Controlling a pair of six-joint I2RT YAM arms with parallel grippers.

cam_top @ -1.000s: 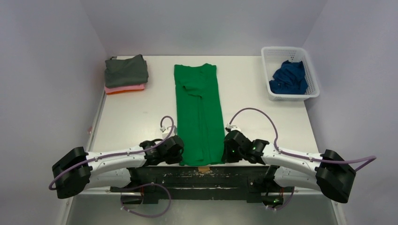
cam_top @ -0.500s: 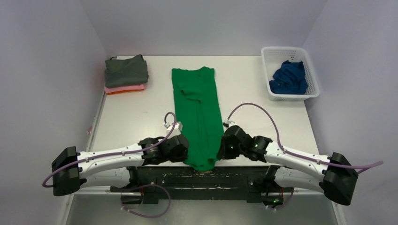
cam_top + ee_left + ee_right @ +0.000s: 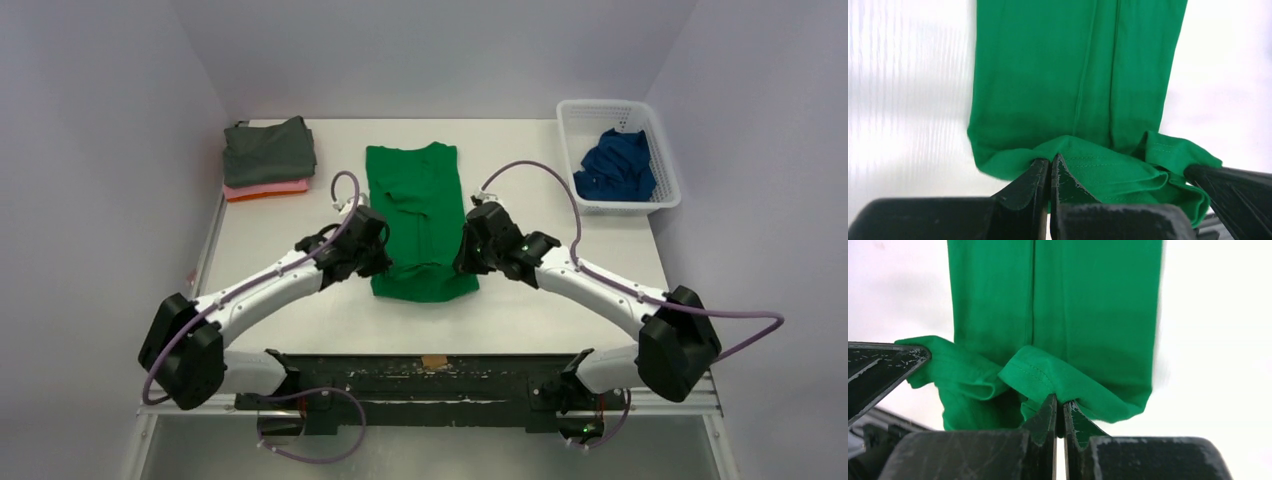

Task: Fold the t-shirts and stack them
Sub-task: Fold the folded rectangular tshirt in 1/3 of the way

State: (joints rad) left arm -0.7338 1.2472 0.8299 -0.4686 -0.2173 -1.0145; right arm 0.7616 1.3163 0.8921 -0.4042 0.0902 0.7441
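Note:
The bright green t-shirt point(image 3: 415, 215) lies folded into a long strip in the middle of the table, its near hem lifted and carried over the rest. My left gripper point(image 3: 378, 250) is shut on the hem's left corner; the pinched cloth shows in the left wrist view point(image 3: 1098, 170). My right gripper point(image 3: 467, 248) is shut on the hem's right corner, seen in the right wrist view point(image 3: 1048, 375). A stack of folded shirts sits at the back left: dark grey point(image 3: 268, 150) on top, pink point(image 3: 268, 187) and orange point(image 3: 250, 196) beneath. A royal blue shirt point(image 3: 614, 163) lies crumpled in the basket.
A white lattice basket point(image 3: 668, 170) stands at the back right. Grey walls close in on both sides. The black mounting rail point(image 3: 430, 372) runs along the near table edge.
Both grippers have carried the green shirt's near hem from the table's front edge up and away toward the collar, so the strip now lies doubled over and looks shorter.

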